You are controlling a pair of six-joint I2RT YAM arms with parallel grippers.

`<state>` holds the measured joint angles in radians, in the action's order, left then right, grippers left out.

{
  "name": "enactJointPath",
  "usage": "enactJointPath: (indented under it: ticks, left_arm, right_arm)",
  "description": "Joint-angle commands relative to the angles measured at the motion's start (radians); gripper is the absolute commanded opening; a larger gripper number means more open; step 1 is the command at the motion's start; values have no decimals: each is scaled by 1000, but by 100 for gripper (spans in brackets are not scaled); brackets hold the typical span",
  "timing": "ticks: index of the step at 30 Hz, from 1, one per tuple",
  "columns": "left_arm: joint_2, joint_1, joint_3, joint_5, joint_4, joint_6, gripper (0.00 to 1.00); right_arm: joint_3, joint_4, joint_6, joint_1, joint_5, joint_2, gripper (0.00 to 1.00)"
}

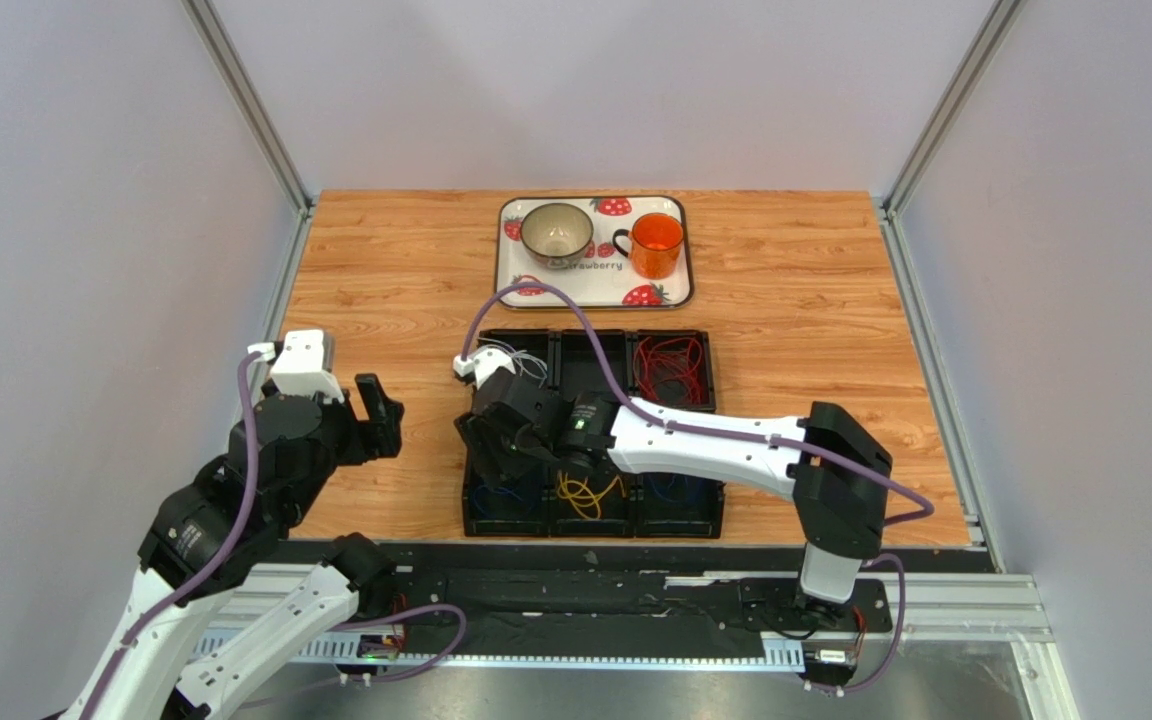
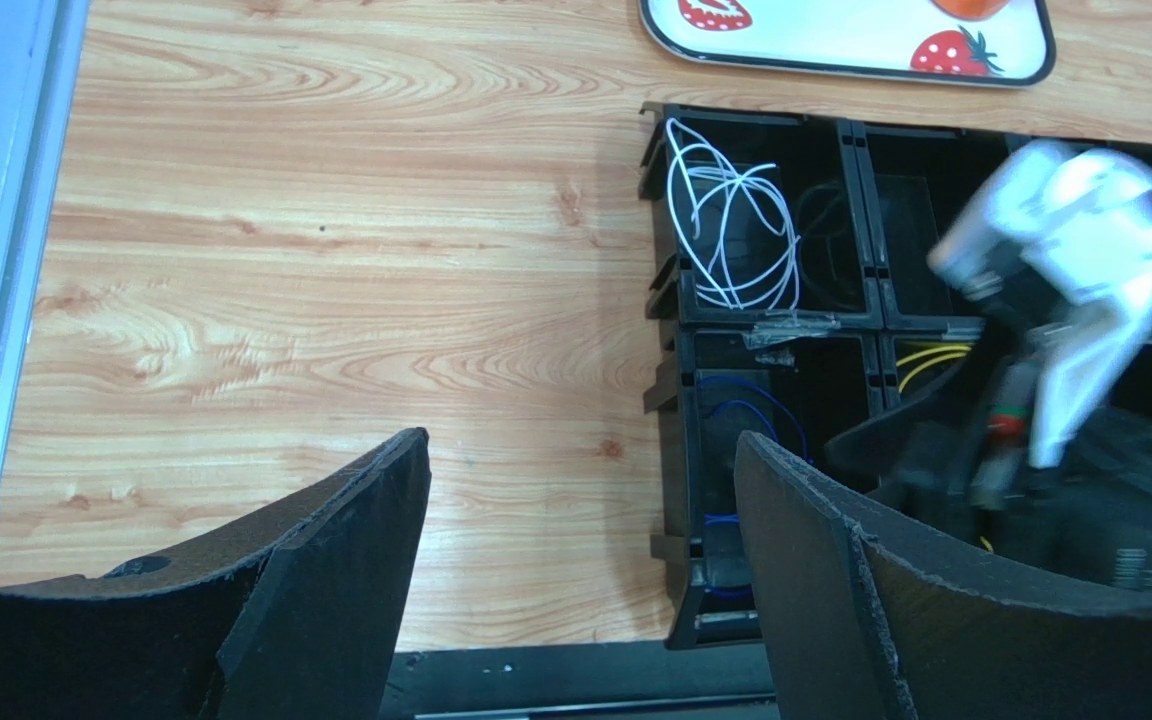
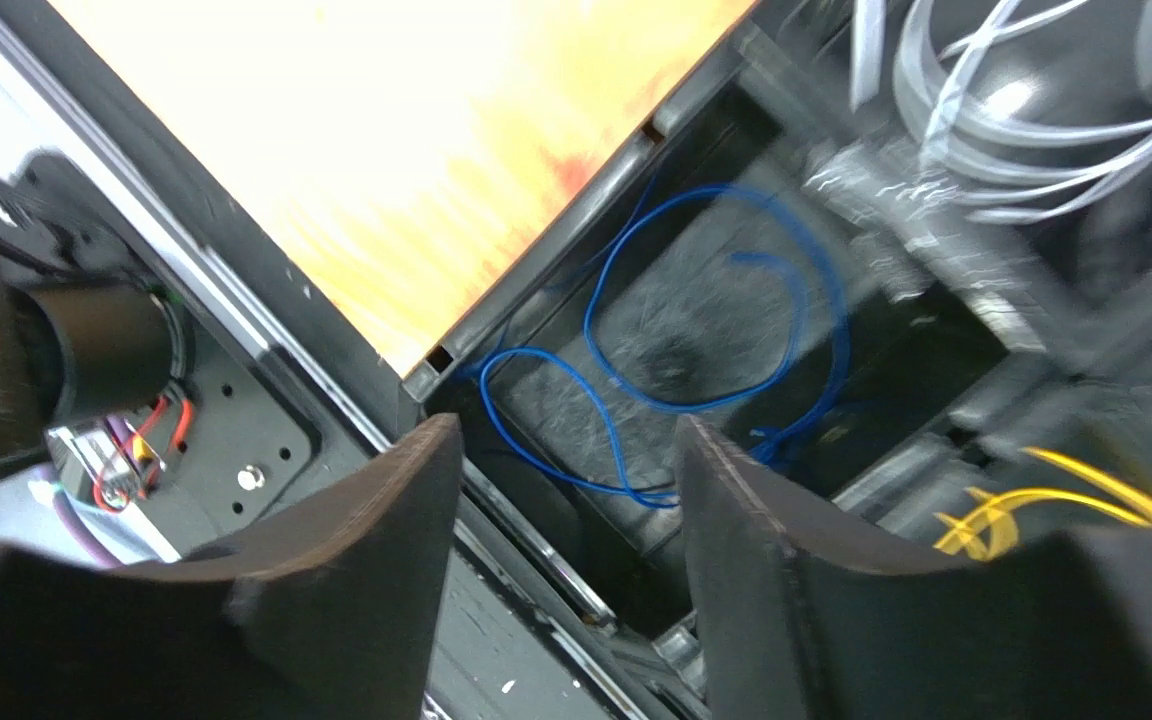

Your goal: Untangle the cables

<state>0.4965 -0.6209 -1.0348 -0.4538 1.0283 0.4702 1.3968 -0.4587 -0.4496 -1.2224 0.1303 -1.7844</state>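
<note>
A black divided organiser (image 1: 591, 525) holds the cables. A red cable (image 1: 672, 365) lies in the back right compartment. A white cable (image 2: 732, 225) lies in the back left one. A yellow cable (image 1: 585, 492) lies in the front middle one. A blue cable (image 3: 702, 315) lies in loose loops in the front left one, also seen in the left wrist view (image 2: 748, 413). My right gripper (image 3: 567, 480) is open and empty just above the blue cable's compartment (image 1: 485, 435). My left gripper (image 2: 582, 495) is open and empty over bare table left of the organiser (image 1: 379, 413).
A strawberry-print tray (image 1: 513, 258) with a bowl (image 1: 557, 231) and an orange cup (image 1: 657, 243) stands behind the organiser. Metal rails run along both table sides. A black base rail (image 1: 597, 593) runs along the near edge. The right arm (image 2: 1078, 255) reaches across the organiser.
</note>
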Motion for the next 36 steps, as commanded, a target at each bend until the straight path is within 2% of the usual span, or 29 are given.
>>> enactJointPath:
  ticks: [1, 5, 10, 15, 18, 21, 22, 23, 27, 31, 36]
  left_arm:
    - [16, 4, 1, 7, -11, 5, 83]
    - [19, 4, 1, 7, -13, 4, 83]
    - [31, 6, 2, 7, -16, -1, 83]
    - [51, 6, -2, 13, -19, -7, 83]
    - [54, 4, -2, 18, -33, -15, 84]
    - [57, 4, 2, 23, -31, -22, 84]
    - [50, 4, 25, 26, -30, -13, 83]
    - [40, 6, 53, 24, -42, 5, 77]
    - [-30, 4, 154, 21, -137, -22, 74]
    - [-120, 4, 215, -57, -194, -33, 77]
    - [-130, 4, 295, -166, -336, -14, 83]
  right_arm:
    - [134, -110, 60, 4, 147, 135, 62]
    - [128, -147, 78, 24, 262, 233, 63]
    - [1, -114, 94, 55, 465, 399, 64]
    - [-281, 85, 109, 60, 529, 558, 71]
    - [-408, 155, 11, 58, 601, 615, 75]
    - [-449, 125, 5, 60, 611, 629, 74]
    - [-449, 105, -1, 60, 617, 629, 74]
    - [-449, 85, -7, 60, 623, 629, 74]
    - [-469, 14, -26, 61, 634, 655, 75]
    - [-536, 12, -52, 58, 624, 709, 77]
    - [-579, 11, -61, 61, 582, 763, 81]
